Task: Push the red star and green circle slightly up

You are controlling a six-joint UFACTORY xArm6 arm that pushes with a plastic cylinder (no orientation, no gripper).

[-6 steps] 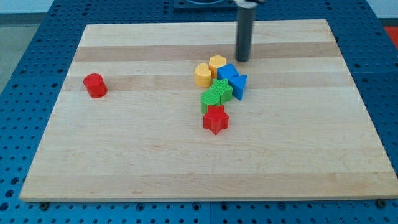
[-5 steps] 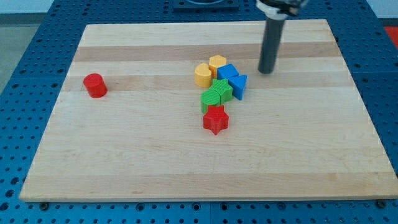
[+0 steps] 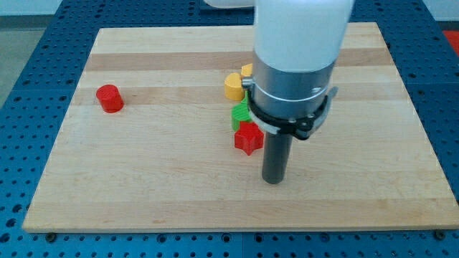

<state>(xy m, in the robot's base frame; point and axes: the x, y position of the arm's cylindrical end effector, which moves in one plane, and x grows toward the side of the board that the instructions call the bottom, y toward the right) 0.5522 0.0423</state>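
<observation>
The red star [image 3: 247,139] lies near the middle of the wooden board [image 3: 143,172]. A green block [image 3: 239,114] touches it from the view's top; only its left part shows, so I cannot make out its shape. My tip [image 3: 273,180] rests on the board below and a little to the right of the red star, apart from it. The arm's white and grey body covers the blocks to the view's right of the green one.
A yellow block [image 3: 232,85] and a sliver of a second yellow block [image 3: 246,69] sit above the green one. A red cylinder [image 3: 109,98] stands alone at the view's left. The board lies on a blue perforated table [image 3: 29,64].
My tip has moved from the view's top right of the cluster down to below and right of the red star. The arm now hides the blue blocks. No block has moved.
</observation>
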